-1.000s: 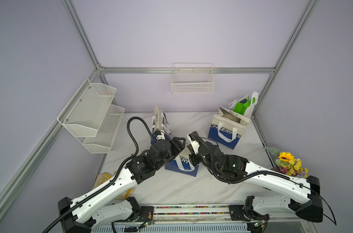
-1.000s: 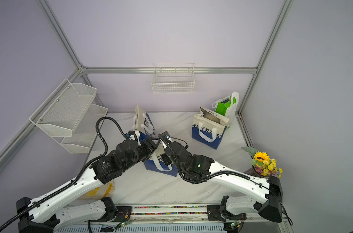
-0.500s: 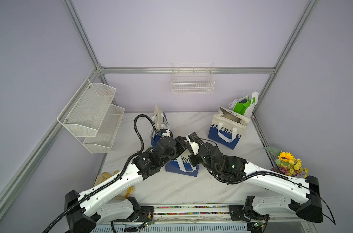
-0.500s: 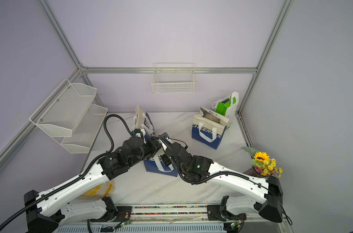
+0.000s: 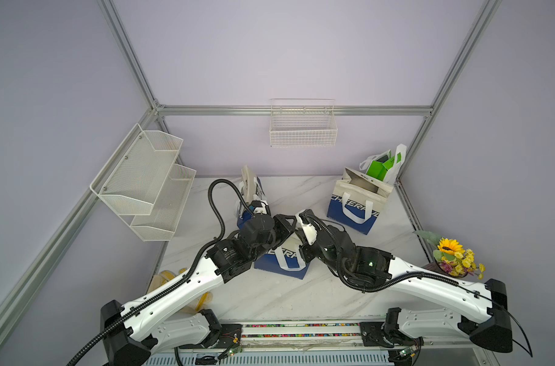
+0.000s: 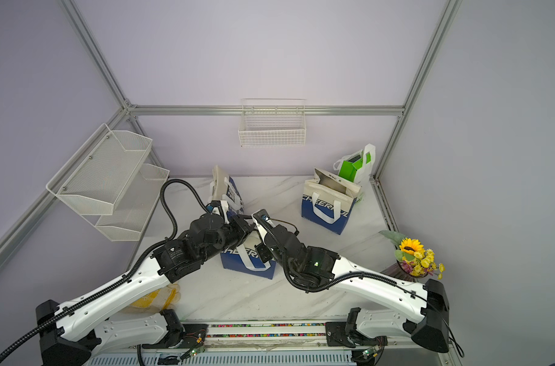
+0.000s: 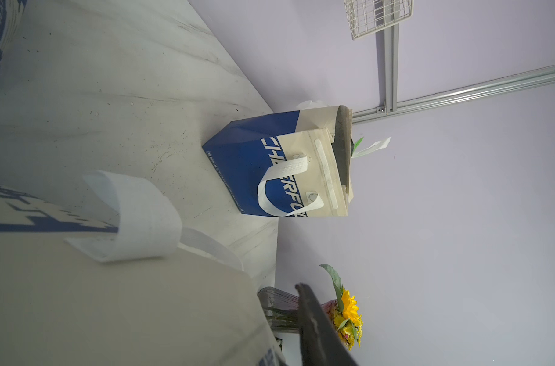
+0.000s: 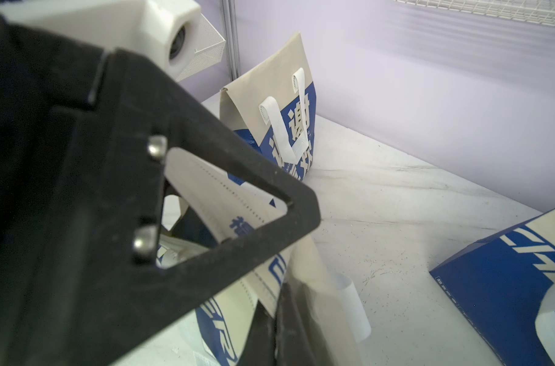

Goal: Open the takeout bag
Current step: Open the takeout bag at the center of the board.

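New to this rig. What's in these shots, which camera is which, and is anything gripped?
Two white robot arms, mounted at the table's near edge, each end in a two-finger pincer. Both top views come from one camera head overhead. Each wrist view comes from a camera on that arm, close to its pincer. On the table: a blue-and-beige middle bag, a closed bag behind it, an open bag back right, a green bag in the corner, sunflowers. The right pincer is shut, apparently pinching the middle bag's rim. The left pincer sits at the rim's other side; whether it grips is unclear.
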`<action>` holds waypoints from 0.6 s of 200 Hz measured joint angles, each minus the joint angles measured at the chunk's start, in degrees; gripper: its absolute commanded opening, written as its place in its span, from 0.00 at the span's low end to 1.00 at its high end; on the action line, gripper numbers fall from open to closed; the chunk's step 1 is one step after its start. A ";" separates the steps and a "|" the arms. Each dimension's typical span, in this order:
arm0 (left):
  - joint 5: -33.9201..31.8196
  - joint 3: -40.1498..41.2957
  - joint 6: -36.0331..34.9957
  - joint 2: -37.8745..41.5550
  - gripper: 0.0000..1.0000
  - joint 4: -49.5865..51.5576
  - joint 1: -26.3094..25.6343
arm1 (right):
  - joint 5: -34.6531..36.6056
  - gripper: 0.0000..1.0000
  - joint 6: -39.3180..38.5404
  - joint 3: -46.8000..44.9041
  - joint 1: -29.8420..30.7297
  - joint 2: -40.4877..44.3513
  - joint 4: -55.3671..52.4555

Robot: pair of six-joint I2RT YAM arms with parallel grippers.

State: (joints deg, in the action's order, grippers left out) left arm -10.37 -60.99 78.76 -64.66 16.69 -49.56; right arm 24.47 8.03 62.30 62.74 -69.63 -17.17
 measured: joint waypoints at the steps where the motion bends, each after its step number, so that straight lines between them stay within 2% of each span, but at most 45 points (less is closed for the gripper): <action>1: 0.02 0.00 -0.04 -0.04 0.25 -0.04 0.00 | 0.00 0.00 0.00 0.00 0.00 0.00 0.00; 21: 0.74 0.00 0.00 -1.29 0.00 -1.05 0.00 | 0.11 0.00 0.00 0.00 -0.02 0.00 0.00; 44: 1.05 0.00 -0.26 -1.88 0.00 -1.38 0.04 | 0.57 0.00 0.02 -0.28 -0.11 0.00 0.04; 49: 1.01 0.00 -0.26 -1.88 0.00 -1.38 0.04 | 0.63 0.11 0.04 -0.37 -0.11 0.00 0.24; 63: 0.92 0.00 -0.37 -1.88 0.00 -1.27 0.04 | 1.18 0.51 0.42 -0.66 -0.07 0.13 0.52; 72: 0.83 0.00 -0.42 -1.88 0.00 -1.01 0.04 | 1.92 0.65 0.59 -1.09 0.02 0.42 0.96; 89: 0.44 0.00 -0.57 -1.88 0.00 -0.52 0.07 | 4.26 0.71 0.85 -2.08 0.31 1.29 1.11; 120: 0.28 0.00 -0.90 -1.86 0.00 -0.15 0.04 | 10.36 0.70 2.67 -2.45 0.42 1.92 1.16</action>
State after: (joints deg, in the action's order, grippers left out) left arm -10.09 -60.99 77.87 -66.52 16.53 -49.52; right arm 34.83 10.70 59.86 63.16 -67.70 -16.01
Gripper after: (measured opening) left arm 0.047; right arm 0.706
